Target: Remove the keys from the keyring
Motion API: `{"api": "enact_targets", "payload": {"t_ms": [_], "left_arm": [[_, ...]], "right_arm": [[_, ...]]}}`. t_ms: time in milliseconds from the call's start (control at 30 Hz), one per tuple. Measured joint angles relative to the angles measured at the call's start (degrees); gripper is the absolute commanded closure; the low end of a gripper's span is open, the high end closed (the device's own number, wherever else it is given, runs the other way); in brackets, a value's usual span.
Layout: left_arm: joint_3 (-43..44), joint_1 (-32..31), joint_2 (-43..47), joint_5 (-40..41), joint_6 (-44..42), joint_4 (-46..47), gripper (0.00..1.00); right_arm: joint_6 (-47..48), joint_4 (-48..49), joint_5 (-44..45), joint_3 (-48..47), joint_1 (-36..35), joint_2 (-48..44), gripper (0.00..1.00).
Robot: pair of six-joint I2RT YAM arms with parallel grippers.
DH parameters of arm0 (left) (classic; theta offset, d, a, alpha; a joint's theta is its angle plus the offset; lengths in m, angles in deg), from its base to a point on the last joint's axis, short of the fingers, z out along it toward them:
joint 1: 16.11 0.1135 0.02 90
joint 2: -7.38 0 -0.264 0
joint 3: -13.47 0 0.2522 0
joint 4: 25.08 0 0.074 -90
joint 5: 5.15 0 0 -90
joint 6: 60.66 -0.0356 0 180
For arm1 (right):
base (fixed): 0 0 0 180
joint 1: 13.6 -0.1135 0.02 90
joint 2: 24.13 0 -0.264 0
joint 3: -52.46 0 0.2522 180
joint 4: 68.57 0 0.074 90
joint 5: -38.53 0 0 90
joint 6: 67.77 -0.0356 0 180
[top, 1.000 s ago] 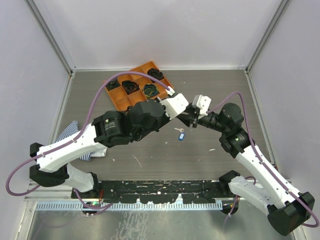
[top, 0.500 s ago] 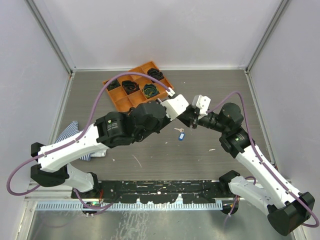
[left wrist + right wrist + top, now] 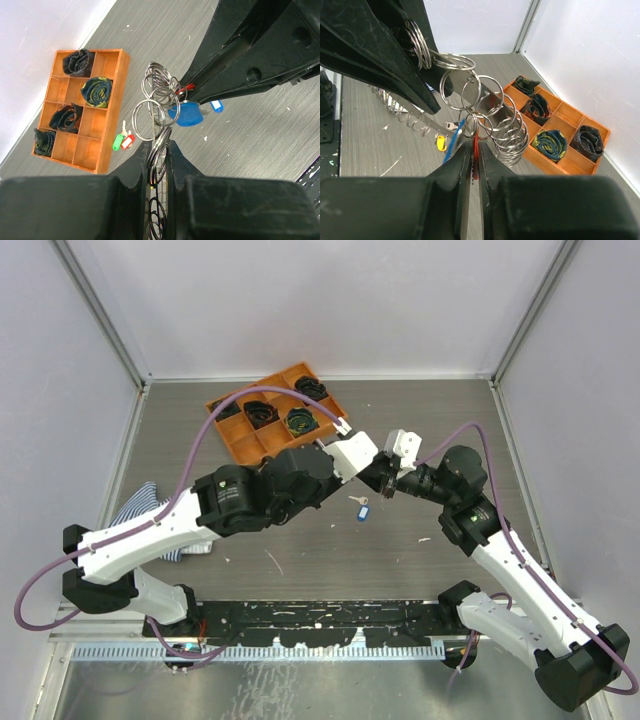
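Key-pull step: L jaws clamp narrow on keyring (image 3: 150,120), R jaws pinch red key (image 3: 186,89) at its 2 o'clock; next R must work it round & off.

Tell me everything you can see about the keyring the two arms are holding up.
The keyring is a tangle of linked silver split rings of several sizes, shiny metal by the look. It hangs in mid-air between the arms: the left gripper has its jaws shut on rings at one end, the right gripper pinches a red tag at the other. A blue tag dangles from it.
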Motion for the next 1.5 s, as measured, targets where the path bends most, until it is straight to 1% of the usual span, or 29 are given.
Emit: {"api": "enact_targets", "payload": {"t_ms": [67,100,233,367,567,667,833,933,1067,1200,1233,1267,1367,1400,1500], "left_arm": [[-0.48,0.00,0.07,0.02,0.11,0.31,1.00],[-0.92,0.00,0.17,0.04,0.24,0.42,1.00],[-4.37,0.48,1.77,0.07,1.36,1.62,1.00],[-9.40,1.07,5.09,0.31,2.89,4.09,1.00],[-19.71,1.64,11.61,-0.44,5.64,12.35,1.00],[-25.35,2.16,14.12,-1.01,6.69,17.29,1.00],[-33.59,3.93,17.35,-2.67,7.58,23.93,1.00],[-39.32,5.22,19.54,-4.50,8.57,29.44,1.00],[-45.33,6.36,20.92,-7.15,9.09,36.92,1.00],[-48.70,7.37,20.87,-9.90,10.54,42.29,1.00],[-49.40,7.58,20.87,-10.27,11.06,43.56,0.98],[-50.07,7.67,20.87,-10.62,11.72,44.76,0.92],[-52.68,8.11,20.90,-11.56,13.20,48.89,0.69],[-53.75,8.22,20.94,-11.89,13.92,50.60,0.64],[-56.87,8.26,21.66,-12.24,16.11,53.48,0.52]], "right_arm": [[0.02,0.00,-0.39,0.00,0.00,0.02,0.98],[0.04,-0.02,-0.61,0.00,0.00,0.02,0.99],[0.92,-0.94,-1.03,-0.09,0.00,0.02,0.99],[3.21,-4.20,-1.01,-1.49,0.00,0.52,0.99],[8.37,-11.08,-1.33,-5.62,-0.72,2.45,0.99],[12.15,-16.70,-0.50,-8.68,-1.79,4.44,0.99],[21.29,-30.93,6.51,-17.46,-6.29,10.62,0.99],[26.05,-39.87,11.39,-23.78,-8.98,14.38,0.99],[30.01,-47.52,18.21,-28.13,-12.48,17.18,0.99],[31.61,-53.46,23.87,-31.15,-14.71,19.85,0.99],[31.91,-54.66,25.05,-32.35,-14.91,20.79,0.99],[32.37,-55.58,26.03,-33.38,-15.02,21.59,0.99],[33.53,-57.51,28.41,-35.12,-15.04,23.28,0.99],[33.83,-57.99,28.68,-35.41,-15.06,23.71,0.99],[35.10,-59.89,30.18,-36.20,-15.34,25.14,0.99]]}}
